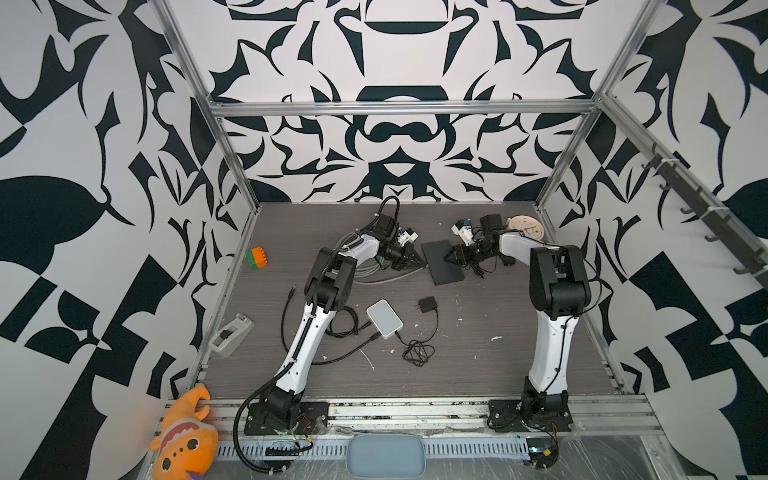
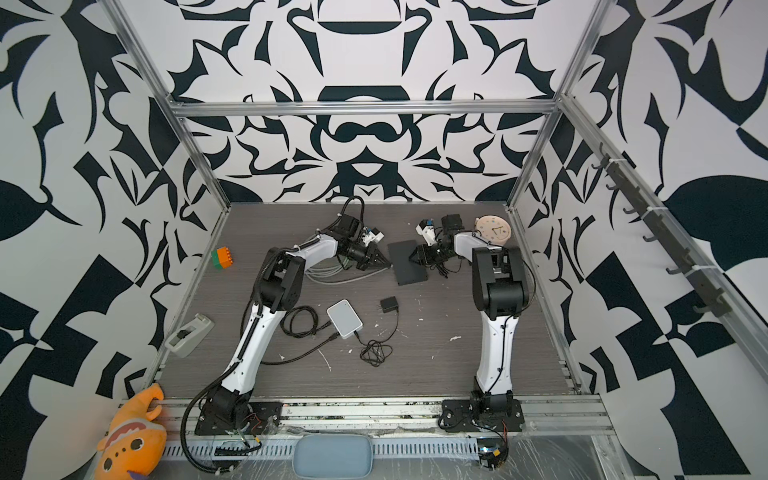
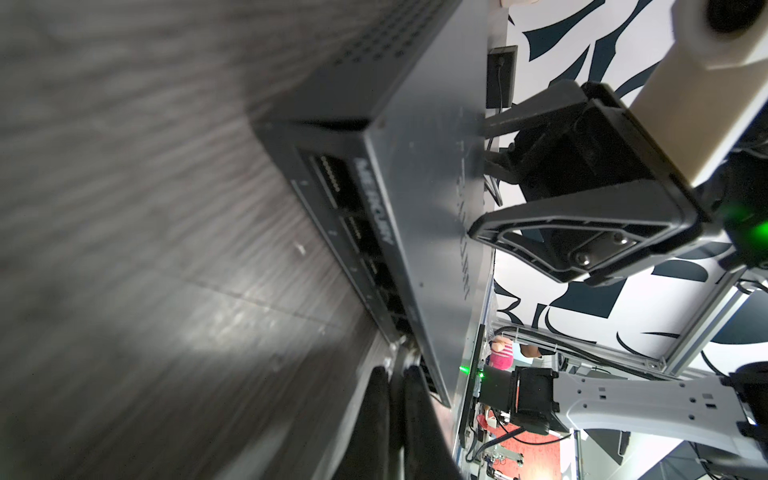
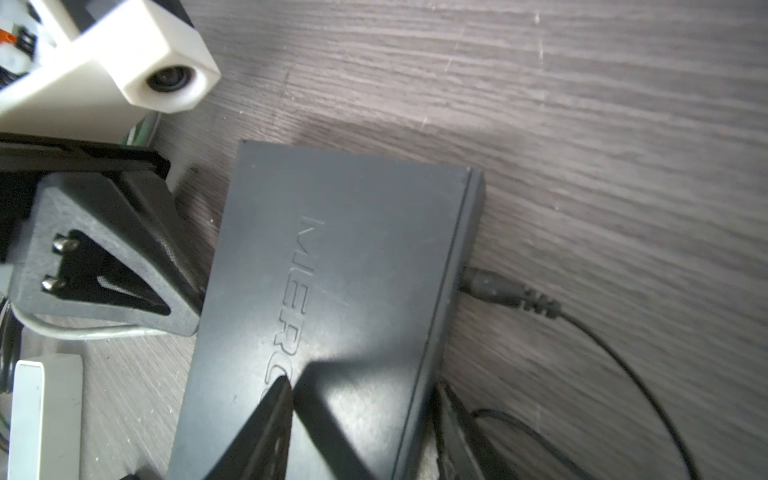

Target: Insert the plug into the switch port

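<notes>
The black switch (image 1: 442, 262) (image 2: 407, 264) lies flat at the middle back of the table. Its row of ports (image 3: 353, 228) faces my left gripper (image 1: 419, 262) (image 2: 385, 262). That gripper (image 3: 392, 370) is shut on the plug (image 3: 401, 345) of a grey cable (image 1: 386, 276), and the plug's tip sits at a port near the end of the row. My right gripper (image 1: 451, 258) (image 4: 363, 384) stands open over the switch (image 4: 332, 291). One of its fingers rests on the lid and the other hangs beside the back edge.
A black power lead (image 4: 498, 291) is plugged into the switch's back. A white router (image 1: 384, 318), a black adapter (image 1: 427, 305) and coiled wires lie nearer the front. An orange-green block (image 1: 257, 257), a tape dispenser (image 1: 230, 334) and a round disc (image 1: 527, 226) sit by the walls.
</notes>
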Controlling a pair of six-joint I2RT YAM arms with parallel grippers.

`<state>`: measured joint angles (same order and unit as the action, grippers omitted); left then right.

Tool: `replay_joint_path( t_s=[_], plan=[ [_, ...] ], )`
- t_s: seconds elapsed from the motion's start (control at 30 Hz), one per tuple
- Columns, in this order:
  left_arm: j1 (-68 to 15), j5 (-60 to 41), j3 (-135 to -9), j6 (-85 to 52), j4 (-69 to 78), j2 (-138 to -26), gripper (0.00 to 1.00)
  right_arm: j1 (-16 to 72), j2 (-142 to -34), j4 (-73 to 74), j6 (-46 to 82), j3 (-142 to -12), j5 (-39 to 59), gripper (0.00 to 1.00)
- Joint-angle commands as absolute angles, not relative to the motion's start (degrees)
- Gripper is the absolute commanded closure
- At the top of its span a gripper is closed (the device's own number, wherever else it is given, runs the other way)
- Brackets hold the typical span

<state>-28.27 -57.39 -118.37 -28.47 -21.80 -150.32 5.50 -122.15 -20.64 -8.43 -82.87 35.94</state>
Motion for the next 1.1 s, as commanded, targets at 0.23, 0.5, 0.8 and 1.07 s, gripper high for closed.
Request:
replay_joint_path(
  t_s=[0.23, 0.5, 0.8, 1.07],
  plan=[
    [-32.0, -48.5, -118.2, -34.6, -6.2, -155.2, 0.99, 20.3, -122.0, -27.5, -6.9, -76.0, 65.2, 0.51],
    [-32.8, -48.3, -120.0, -32.2, -9.1, -155.3, 0.99, 21.8, -121.8, -27.4, -6.6, -77.4, 66.3, 0.51],
    [-33.5, -47.1, -120.5, -32.3, -8.9, -155.7, 0.99, 23.7, -121.7, -27.3, -6.3, -78.1, 67.6, 0.52],
    [-34.4, -42.3, -124.6, -31.4, -11.9, -157.1, 0.99, 25.2, -120.9, -25.4, -4.8, -77.5, 68.9, 0.52]
  ],
)
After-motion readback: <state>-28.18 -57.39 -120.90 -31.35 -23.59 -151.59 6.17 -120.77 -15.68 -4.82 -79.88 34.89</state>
